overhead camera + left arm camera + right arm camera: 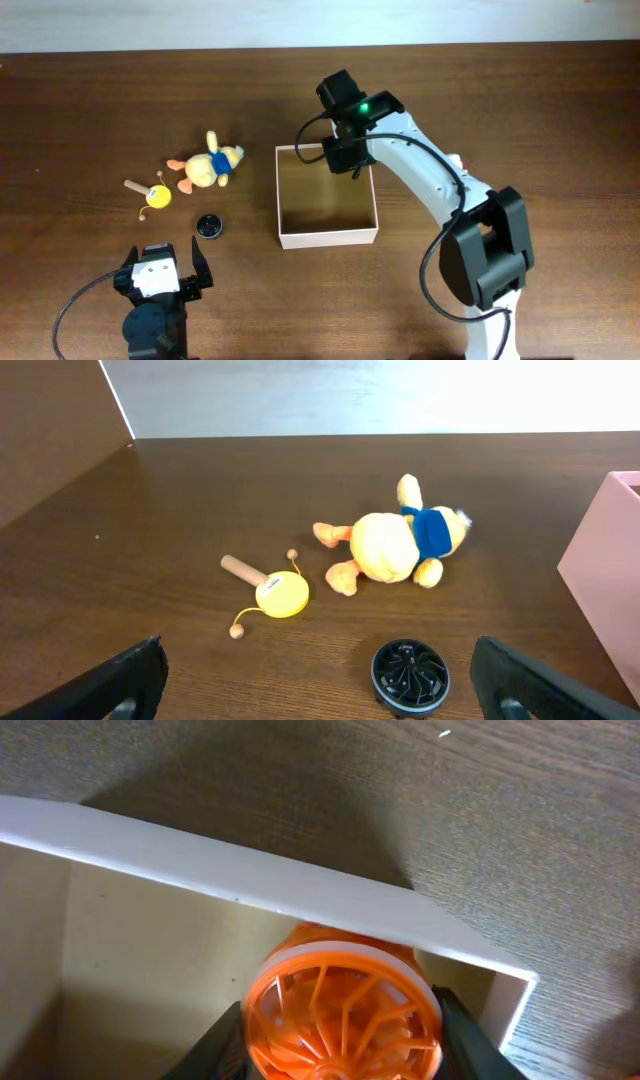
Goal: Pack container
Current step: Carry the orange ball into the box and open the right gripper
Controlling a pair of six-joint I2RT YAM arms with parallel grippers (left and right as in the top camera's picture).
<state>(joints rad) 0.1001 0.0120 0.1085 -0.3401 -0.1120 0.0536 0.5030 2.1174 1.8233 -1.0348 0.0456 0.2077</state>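
The container [327, 236] is a square shallow box with white walls and a tan inside, at the table's middle. My right gripper [342, 160] hangs over its far right corner, shut on an orange round spoked toy [342, 1010], held just inside the box wall [260, 880]. My left gripper [163, 278] is open and empty at the front left. A black round spoked toy [207, 226] lies just ahead of it, also in the left wrist view [410, 675]. A yellow plush duck [208, 166] with a blue shirt and a yellow wooden rattle drum [153, 194] lie left of the box.
The box's near wall shows pinkish at the right edge of the left wrist view [605, 560]. The plush [395, 545] and rattle drum [272, 592] lie on dark wooden table. The table's far edge meets a pale wall [300, 20].
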